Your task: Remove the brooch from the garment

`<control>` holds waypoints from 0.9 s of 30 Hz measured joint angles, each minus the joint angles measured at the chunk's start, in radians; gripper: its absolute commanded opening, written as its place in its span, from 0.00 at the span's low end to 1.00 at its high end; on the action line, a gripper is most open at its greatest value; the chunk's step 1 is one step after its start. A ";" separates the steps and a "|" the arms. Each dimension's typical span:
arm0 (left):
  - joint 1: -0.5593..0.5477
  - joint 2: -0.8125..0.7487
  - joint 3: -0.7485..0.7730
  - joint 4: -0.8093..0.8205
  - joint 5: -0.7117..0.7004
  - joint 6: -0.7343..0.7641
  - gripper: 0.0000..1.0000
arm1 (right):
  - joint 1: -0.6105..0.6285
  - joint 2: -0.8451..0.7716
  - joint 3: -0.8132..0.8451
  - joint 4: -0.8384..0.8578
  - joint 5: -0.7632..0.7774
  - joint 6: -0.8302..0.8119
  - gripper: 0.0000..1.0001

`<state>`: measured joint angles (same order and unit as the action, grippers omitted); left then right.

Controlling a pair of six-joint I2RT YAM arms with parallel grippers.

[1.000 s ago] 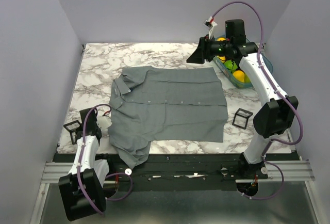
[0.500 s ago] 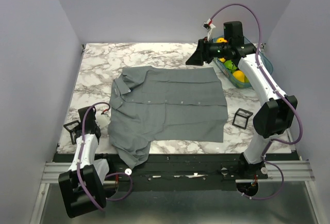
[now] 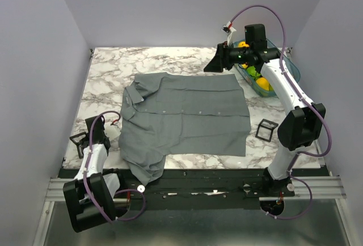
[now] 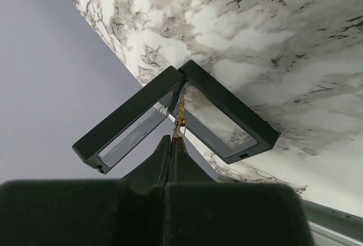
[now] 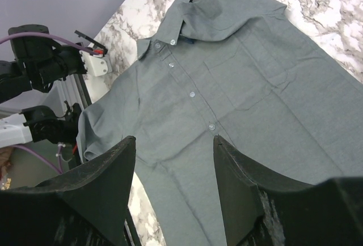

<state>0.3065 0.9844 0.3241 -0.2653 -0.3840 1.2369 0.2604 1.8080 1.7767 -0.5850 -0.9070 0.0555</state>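
The garment (image 3: 184, 115) is a grey button-up shirt spread flat on the marble table (image 3: 108, 67), collar to the left. A tiny dark blue speck beside the collar (image 5: 191, 42) looks like the shirt's label. My right gripper (image 3: 216, 64) hangs open above the shirt's far right corner, and its wrist view (image 5: 174, 144) shows the button row between the fingers. My left gripper (image 3: 92, 128) is shut by the table's left edge, its tips (image 4: 171, 138) against an open black frame case (image 4: 176, 115). A small gold piece (image 4: 180, 122) shows at the tips; I cannot tell whether it is held.
A blue bin (image 3: 262, 81) with yellow and green items stands at the back right, behind the right arm. An open black frame case (image 3: 266, 129) sits right of the shirt. One shirt sleeve (image 3: 146, 169) hangs over the table's near edge.
The left arm has drawn slightly left toward the table's edge. The right gripper has barely moved. The shirt lies as before.
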 measured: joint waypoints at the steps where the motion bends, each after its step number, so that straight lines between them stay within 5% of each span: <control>1: 0.000 0.005 0.003 0.000 0.000 -0.001 0.00 | 0.000 0.000 0.000 0.000 0.000 0.000 0.65; 4: 0.000 0.011 0.008 -0.004 0.000 -0.005 0.00 | 0.000 0.001 0.000 0.000 0.000 0.000 0.65; 12: 0.000 0.009 0.019 -0.039 0.008 -0.025 0.25 | 0.000 0.018 -0.001 0.000 -0.008 0.001 0.64; 27: 0.000 -0.064 0.024 -0.127 0.026 -0.060 0.29 | 0.000 0.033 -0.001 0.000 -0.015 0.008 0.65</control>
<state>0.3069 0.9207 0.3481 -0.3927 -0.3580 1.1774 0.2607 1.8408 1.7756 -0.5850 -0.9218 0.0639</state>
